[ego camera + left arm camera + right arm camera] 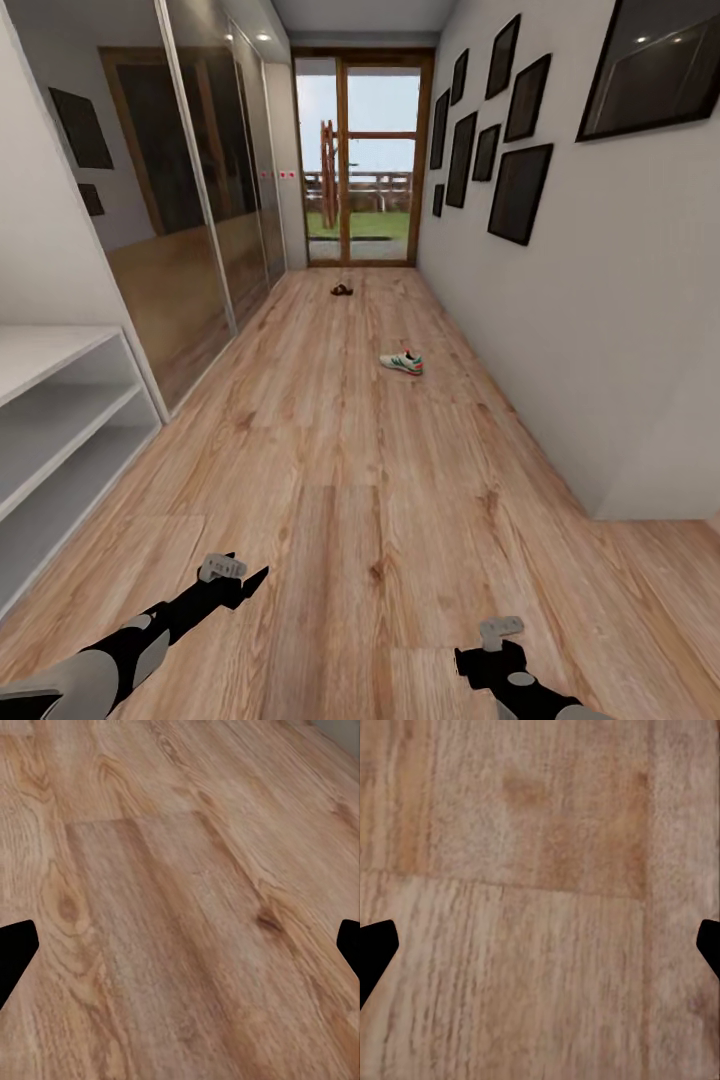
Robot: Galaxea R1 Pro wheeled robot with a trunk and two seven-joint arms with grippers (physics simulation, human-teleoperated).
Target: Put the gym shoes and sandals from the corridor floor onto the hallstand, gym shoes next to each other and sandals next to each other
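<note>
One white gym shoe (402, 361) with green stripes and a red heel lies on the wood-plank corridor floor (340, 470), midway down the hall toward the right wall. Farther off, near the glass door, is a small dark brown sandal shape (342, 290); it is too small to tell whether it is one sandal or two. My left gripper (248, 580) hovers low over the floor at the near left, and my right gripper (487, 662) at the near right. Both are open and empty, with fingertips (15, 952) (375, 952) spread wide over bare planks. Both grippers are far from the shoes.
A low white bench unit (60, 420) with two open shelves stands against the left wall; its lower part is out of view. Mirrored wardrobe doors (200, 220) follow it. Black picture frames (520, 190) hang on the right wall, which steps back at the near right.
</note>
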